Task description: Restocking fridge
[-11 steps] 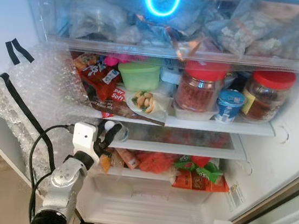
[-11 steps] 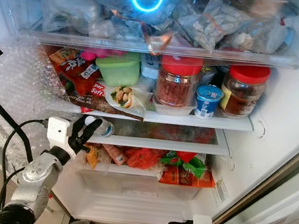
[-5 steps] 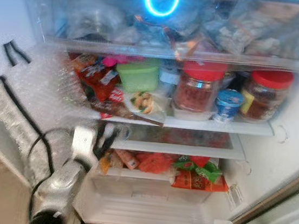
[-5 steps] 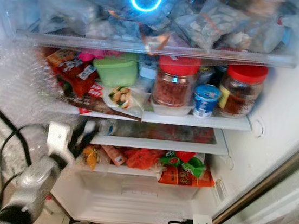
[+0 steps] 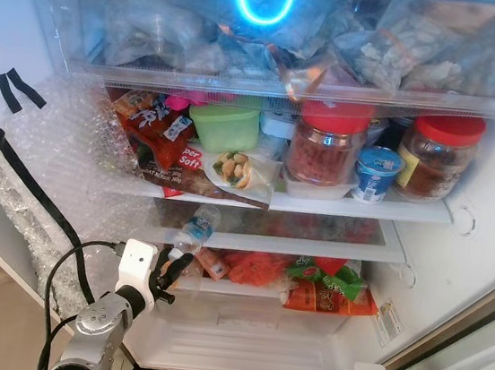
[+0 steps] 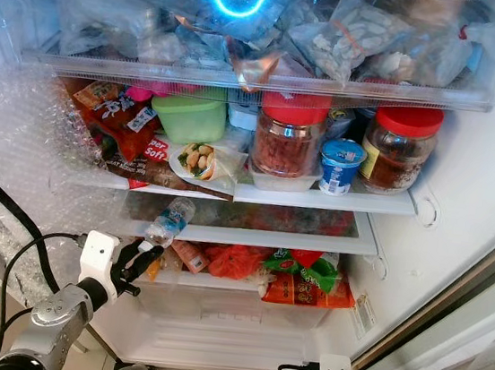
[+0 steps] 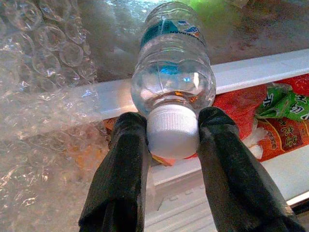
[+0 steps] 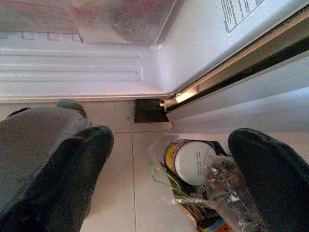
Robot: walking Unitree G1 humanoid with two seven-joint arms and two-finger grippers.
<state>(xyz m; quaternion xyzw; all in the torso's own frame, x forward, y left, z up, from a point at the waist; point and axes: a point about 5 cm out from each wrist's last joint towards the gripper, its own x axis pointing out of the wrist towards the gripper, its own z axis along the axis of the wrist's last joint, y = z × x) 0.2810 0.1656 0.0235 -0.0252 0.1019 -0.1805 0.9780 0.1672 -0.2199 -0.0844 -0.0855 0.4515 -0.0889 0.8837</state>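
Water bottle (image 5: 195, 230) lying on the middle shelf (image 5: 312, 247) at its left end, cap outward. Left tool (image 7: 171, 159) spread either side of the cap, seemingly released. Right tool (image 8: 169, 164) idle, spread wide. Placement apparently done; remaining stock unknown.

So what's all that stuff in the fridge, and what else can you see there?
Water bottle: one, clear, white cap, lying on the lower shelf edge.
Red-lidded jars: two, middle shelf.
Yogurt cup: one, blue, between the jars.
Green container: one, middle shelf.
Snack packets: several, red and green, lowest shelf.
Frozen bags: several, top drawer.
Bubble wrap: clear, left wall.
Left tool: black fingers either side of the bottle cap.
Right tool: open, over floor.
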